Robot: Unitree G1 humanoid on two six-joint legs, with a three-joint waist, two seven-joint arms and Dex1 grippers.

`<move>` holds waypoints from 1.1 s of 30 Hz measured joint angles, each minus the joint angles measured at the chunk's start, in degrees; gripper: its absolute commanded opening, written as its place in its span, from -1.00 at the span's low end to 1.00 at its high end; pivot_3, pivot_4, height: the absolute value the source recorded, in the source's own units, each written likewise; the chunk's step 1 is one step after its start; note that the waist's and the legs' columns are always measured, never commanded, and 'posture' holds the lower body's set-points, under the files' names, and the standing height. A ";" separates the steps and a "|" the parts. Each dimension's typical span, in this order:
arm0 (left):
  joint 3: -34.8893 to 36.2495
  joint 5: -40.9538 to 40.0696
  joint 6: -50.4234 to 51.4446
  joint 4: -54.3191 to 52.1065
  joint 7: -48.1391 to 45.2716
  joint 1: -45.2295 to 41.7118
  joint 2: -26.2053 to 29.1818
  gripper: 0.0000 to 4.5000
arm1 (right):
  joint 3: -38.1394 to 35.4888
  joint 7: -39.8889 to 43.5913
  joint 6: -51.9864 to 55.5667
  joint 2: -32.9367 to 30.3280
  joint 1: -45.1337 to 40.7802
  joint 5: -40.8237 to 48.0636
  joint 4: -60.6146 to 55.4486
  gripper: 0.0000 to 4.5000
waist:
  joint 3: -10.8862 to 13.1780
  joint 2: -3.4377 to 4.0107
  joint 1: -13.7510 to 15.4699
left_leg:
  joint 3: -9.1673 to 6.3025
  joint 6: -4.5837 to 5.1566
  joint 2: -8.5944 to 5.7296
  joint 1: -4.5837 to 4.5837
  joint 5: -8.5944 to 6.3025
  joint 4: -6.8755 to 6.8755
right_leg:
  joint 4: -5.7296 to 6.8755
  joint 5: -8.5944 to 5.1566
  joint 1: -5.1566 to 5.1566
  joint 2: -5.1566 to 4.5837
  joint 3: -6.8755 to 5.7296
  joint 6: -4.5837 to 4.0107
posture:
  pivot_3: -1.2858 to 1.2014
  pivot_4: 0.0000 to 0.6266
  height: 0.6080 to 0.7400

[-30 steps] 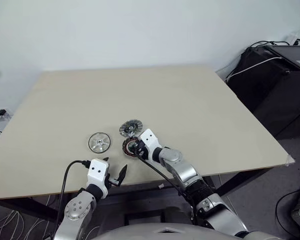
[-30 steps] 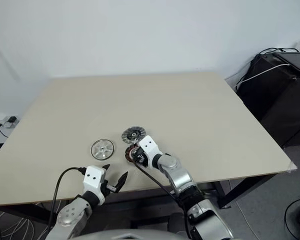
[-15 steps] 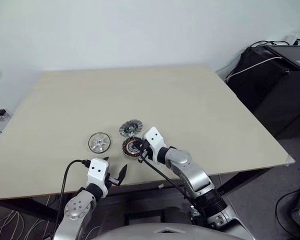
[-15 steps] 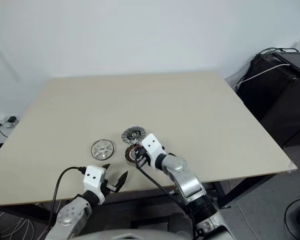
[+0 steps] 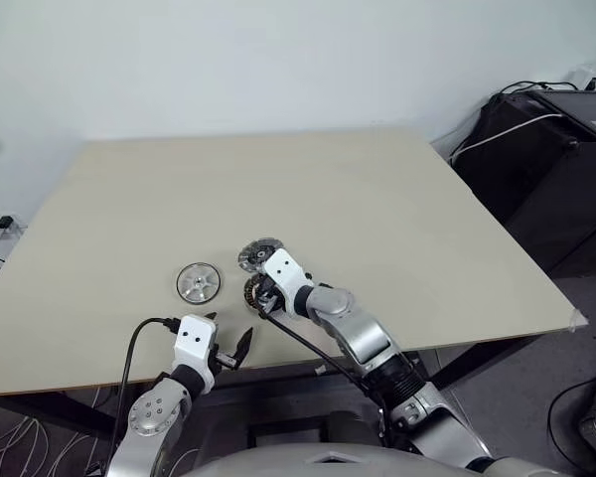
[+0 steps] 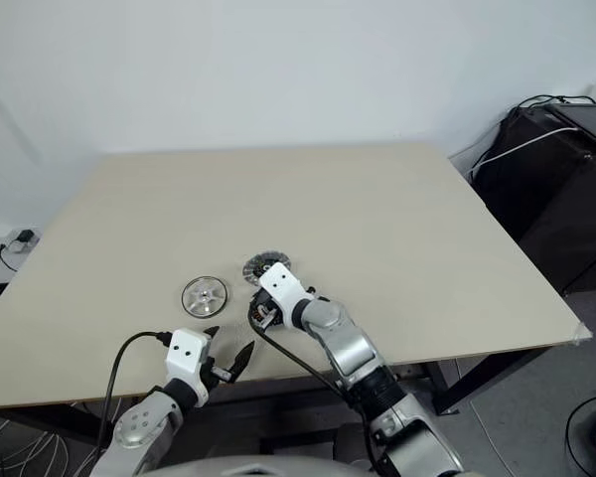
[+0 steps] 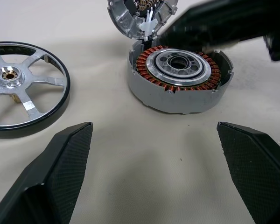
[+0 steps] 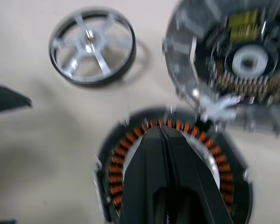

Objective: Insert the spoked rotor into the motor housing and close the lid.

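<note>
The spoked rotor (image 5: pixel 198 282) lies flat on the table, a shiny silver disc left of the other parts. The motor housing (image 7: pixel 179 77), ringed with copper windings, sits just right of it. The lid (image 5: pixel 258 253) lies touching the housing's far side, ridged rim and dark centre facing up. My right gripper (image 8: pixel 161 128) is shut, fingers pressed together with nothing between them, low over the housing's centre and pointing toward the lid. My left gripper (image 7: pixel 153 126) stands open near the table's front edge, facing the housing, a short way from it.
The parts sit near the front edge of the pale table (image 5: pixel 358 199), which stretches wide behind and to the right of them. A black case with cables (image 5: pixel 546 149) stands off the table's right side. A black cable (image 5: pixel 134 348) hangs from my left wrist.
My right gripper's fingers have shut, and its wrist has swung left and tilted down over the housing. The left gripper and the three parts have stayed where they were.
</note>
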 measured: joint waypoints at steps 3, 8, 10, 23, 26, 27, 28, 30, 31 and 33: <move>0.02 0.00 -0.24 0.44 -0.02 0.11 -0.02 1.00 | -0.24 -0.47 -0.70 -0.11 -0.03 -0.23 1.94 -0.99 | 0.00 0.01 -0.09 | 0.00 0.00 0.00 0.01 0.00 0.00 | 0.01 0.00 0.00 0.01 0.00 0.00 | 0.03 -1.00 1.00; 0.04 0.00 -0.36 1.20 -0.19 0.08 -0.07 1.00 | -0.96 -0.53 -1.78 -0.38 -0.13 -0.23 3.20 -0.99 | 0.00 0.01 -0.12 | -0.01 0.00 0.00 0.01 0.00 0.00 | 0.01 -0.01 0.00 0.01 -0.01 0.02 | 0.03 -1.00 1.00; 0.03 0.00 -0.36 1.28 -0.19 0.06 -0.09 1.00 | -1.35 -0.35 -1.97 -0.85 -0.11 -0.20 3.24 -0.99 | 0.00 0.01 -0.13 | -0.01 0.00 0.00 0.01 0.00 0.00 | 0.01 -0.01 0.01 0.01 0.00 0.02 | 0.03 -1.00 1.00; -0.01 -0.03 0.09 0.60 0.15 0.06 -0.27 1.00 | -2.85 2.16 -1.86 -3.38 3.67 1.82 -2.60 -0.99 | 0.01 0.02 0.06 | -0.02 0.00 0.01 -0.01 0.00 0.00 | 0.00 -0.05 0.00 0.00 -0.01 0.08 | 0.03 -1.00 1.00; 1.22 -1.31 0.02 -0.05 1.35 -0.07 -2.02 1.00 | -4.42 3.86 -1.94 -3.45 5.44 4.75 -7.36 -0.99 | 0.01 0.02 0.03 | -0.03 0.00 0.04 0.00 0.00 0.00 | 0.00 -0.10 0.00 0.01 -0.01 0.18 | 0.03 -1.00 1.00; 1.75 -1.71 -0.17 -0.21 1.83 -0.11 -2.67 1.00 | -4.91 4.36 -1.98 -3.64 6.02 5.60 -9.10 -0.99 | 0.01 0.00 0.08 | -0.04 0.00 0.05 0.00 0.00 0.00 | 0.00 -0.12 0.01 0.00 -0.02 0.20 | 0.03 -1.00 1.00; 2.67 -1.86 -0.58 -0.28 2.98 -0.11 -3.71 1.00 | -5.55 4.84 -1.99 -4.19 7.05 6.56 -11.51 -0.99 | 0.00 -0.01 0.15 | -0.04 0.00 0.06 0.00 0.00 0.00 | -0.01 -0.13 0.02 -0.01 -0.02 0.22 | 0.03 -1.00 1.00; 4.61 -2.19 -1.40 -0.30 4.98 -0.08 -5.04 1.00 | -6.60 5.48 -2.00 -5.84 9.18 7.74 -15.09 -0.99 | -0.01 -0.05 0.34 | -0.05 0.00 0.05 0.00 0.00 0.00 | -0.02 -0.13 0.03 -0.02 -0.03 0.22 | 0.03 -1.00 1.00; 5.65 -2.23 -1.53 -0.30 5.73 -0.08 -5.51 1.00 | -6.99 5.63 -1.95 -6.87 10.31 8.01 -16.27 -0.99 | -0.01 -0.05 0.51 | -0.04 0.00 0.02 0.00 0.00 0.00 | -0.04 -0.14 0.04 -0.02 -0.03 0.23 | 0.03 -1.00 1.00; 7.18 -2.24 -1.53 -0.30 6.77 -0.07 -5.76 1.00 | -8.34 5.68 -1.66 -8.37 12.57 8.66 -17.76 -0.99 | 0.00 -0.06 0.67 | -0.03 -0.01 -0.01 -0.01 -0.01 0.01 | -0.05 -0.15 0.03 -0.04 -0.03 0.24 | 0.03 -1.00 1.00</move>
